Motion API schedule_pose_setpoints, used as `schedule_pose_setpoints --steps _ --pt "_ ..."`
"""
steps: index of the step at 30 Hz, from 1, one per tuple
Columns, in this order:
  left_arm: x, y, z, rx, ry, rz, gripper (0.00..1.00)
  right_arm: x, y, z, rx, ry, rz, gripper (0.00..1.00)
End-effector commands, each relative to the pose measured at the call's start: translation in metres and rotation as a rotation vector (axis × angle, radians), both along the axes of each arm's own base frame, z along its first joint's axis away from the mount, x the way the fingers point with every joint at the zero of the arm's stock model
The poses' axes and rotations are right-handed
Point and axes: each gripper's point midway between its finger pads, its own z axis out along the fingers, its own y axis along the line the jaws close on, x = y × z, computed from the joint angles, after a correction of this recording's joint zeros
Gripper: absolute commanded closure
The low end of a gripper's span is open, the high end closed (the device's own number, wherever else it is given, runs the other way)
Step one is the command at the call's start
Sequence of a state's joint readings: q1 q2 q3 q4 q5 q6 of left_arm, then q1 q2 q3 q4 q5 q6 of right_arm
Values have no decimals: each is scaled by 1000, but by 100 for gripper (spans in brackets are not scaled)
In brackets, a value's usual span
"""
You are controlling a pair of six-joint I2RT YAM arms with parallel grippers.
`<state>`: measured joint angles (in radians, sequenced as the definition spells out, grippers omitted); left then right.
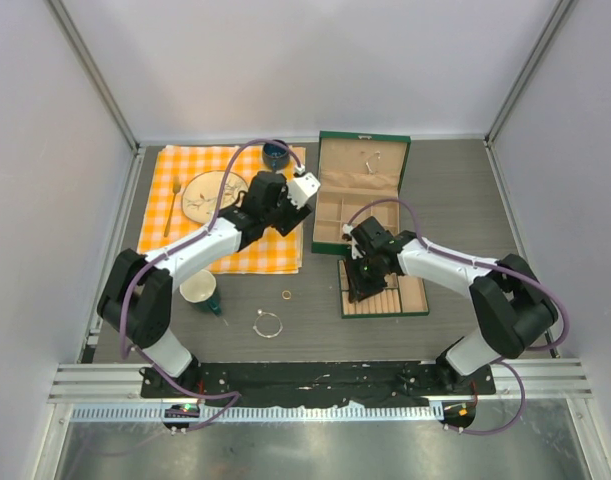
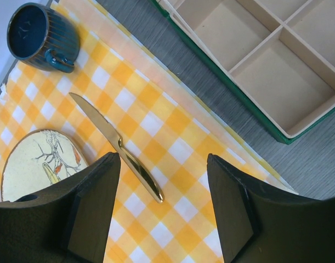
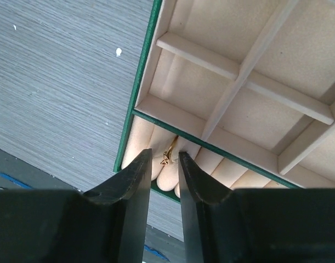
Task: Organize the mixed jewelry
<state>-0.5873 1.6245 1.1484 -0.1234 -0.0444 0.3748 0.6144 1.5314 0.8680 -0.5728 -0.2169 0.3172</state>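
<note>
Right claw (image 3: 164, 154) tilted down, fingers flanking gold ring (image 3: 170, 147) in tray (image 3: 138, 134).

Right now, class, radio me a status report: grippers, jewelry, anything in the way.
Left gripper open, empty, above checked cloth. Right gripper nearly shut around small gold ring at ring tray; grip unclear. Second gold ring, silver bangle loose on table. No obstruction seen.

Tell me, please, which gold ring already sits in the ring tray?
The slotted gold ring between the right tool's fingertips, in the ring tray; the loose gold ring lies on the table near the silver bangle.
</note>
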Motion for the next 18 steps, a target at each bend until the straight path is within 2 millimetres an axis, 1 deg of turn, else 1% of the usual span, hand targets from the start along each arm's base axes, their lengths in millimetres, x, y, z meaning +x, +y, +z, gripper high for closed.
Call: schedule_pose_setpoints --steps 1,4,5,7,10,11,12,13,14,16,17,18 --pt "3 1 24 -29 -68 2 31 26 5 23 12 -134 2 67" --pt "1 2 26 -29 -72 -1 31 30 4 30 21 -153 -3 66" --pt "1 2 26 -26 -73 -3 31 32 3 35 28 -171 -5 66" --pt "-1 2 27 -30 -71 -6 31 35 0 38 27 -183 -17 66" --pt "-6 2 25 -32 -57 -22 31 44 -5 49 40 -209 -43 66" --pt "-9 2 28 -40 -56 -30 31 48 -6 56 46 -223 -47 67" --pt "-13 2 25 -38 -46 -38 31 52 -7 62 52 -239 -48 67" --pt "-19 -1 23 -49 -28 -71 31 57 -11 67 56 -249 -65 67" --pt "-24 -2 26 -56 -25 -88 31 65 -10 77 71 -275 -71 69" --pt "-39 -2 17 -45 17 -141 31 76 -17 89 84 -304 -93 69" --pt "-49 -7 15 -59 42 -190 31 82 -16 97 101 -318 -94 69" --pt "-63 -4 10 -52 85 -221 31 84 -18 101 103 -324 -96 69"
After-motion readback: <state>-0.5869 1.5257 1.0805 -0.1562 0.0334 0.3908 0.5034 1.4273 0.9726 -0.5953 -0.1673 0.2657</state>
